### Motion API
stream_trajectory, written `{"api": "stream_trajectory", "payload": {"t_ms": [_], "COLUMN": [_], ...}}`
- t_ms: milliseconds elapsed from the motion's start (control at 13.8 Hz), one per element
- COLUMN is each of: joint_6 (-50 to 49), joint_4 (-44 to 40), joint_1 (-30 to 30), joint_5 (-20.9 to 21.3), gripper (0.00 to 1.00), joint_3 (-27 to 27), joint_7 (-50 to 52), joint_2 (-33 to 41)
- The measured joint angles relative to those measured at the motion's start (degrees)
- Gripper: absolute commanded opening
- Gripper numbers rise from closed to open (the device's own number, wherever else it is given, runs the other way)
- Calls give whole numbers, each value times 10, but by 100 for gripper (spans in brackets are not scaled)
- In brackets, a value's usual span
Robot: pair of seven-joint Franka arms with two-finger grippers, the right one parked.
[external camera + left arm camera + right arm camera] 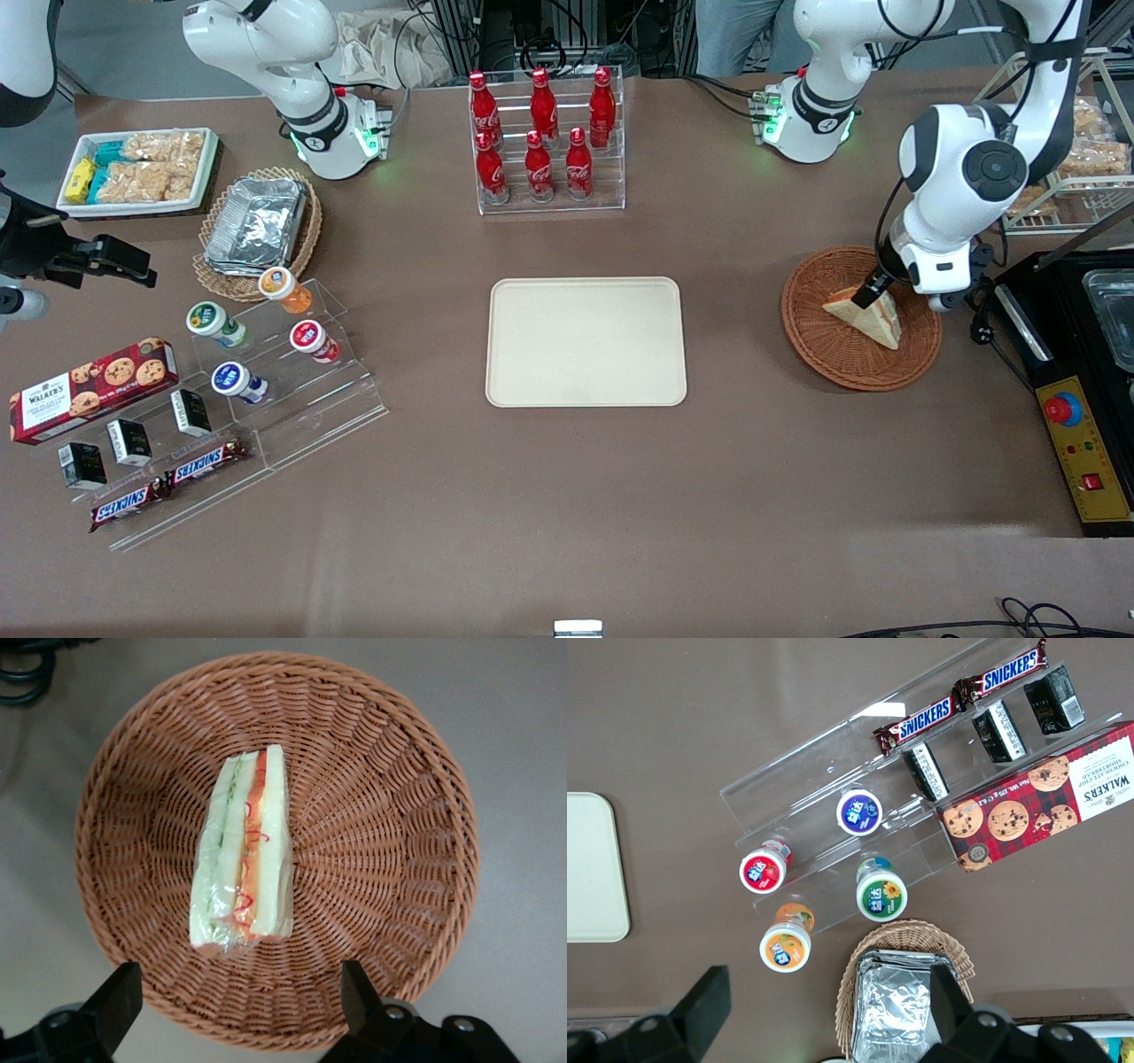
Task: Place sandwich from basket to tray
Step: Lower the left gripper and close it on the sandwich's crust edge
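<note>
Mid-frame on the surface (762, 461): tray (586, 342), bare | right of it: basket (824, 346) with sandwich (866, 316) lying inside, wrapped in clear film | above basket: hand (873, 291) hovering, fingers (113, 1003) spread, grasping nothing

The tray (585, 341) lies flat on the counter (620, 496) at the middle of the front frame, with a rack of bottles (549, 142) at the top middle, farther from the camera. The basket (819, 346) sits on the counter beside the tray, well apart from it toward the working arm's end. The sandwich (866, 315) lies in the basket, and the claw (239, 970) hangs just above the basket, over the sandwich.
</note>
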State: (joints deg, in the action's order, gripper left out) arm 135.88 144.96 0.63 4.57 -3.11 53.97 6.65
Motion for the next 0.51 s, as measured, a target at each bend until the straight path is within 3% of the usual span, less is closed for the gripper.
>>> {"api": "stream_trajectory", "payload": {"t_ms": [507], "joint_6": [59], "joint_4": [18], "joint_1": [20], "joint_5": [3], "gripper": [100], "joint_3": [0], "joint_7": [2], "joint_2": [-34]}}
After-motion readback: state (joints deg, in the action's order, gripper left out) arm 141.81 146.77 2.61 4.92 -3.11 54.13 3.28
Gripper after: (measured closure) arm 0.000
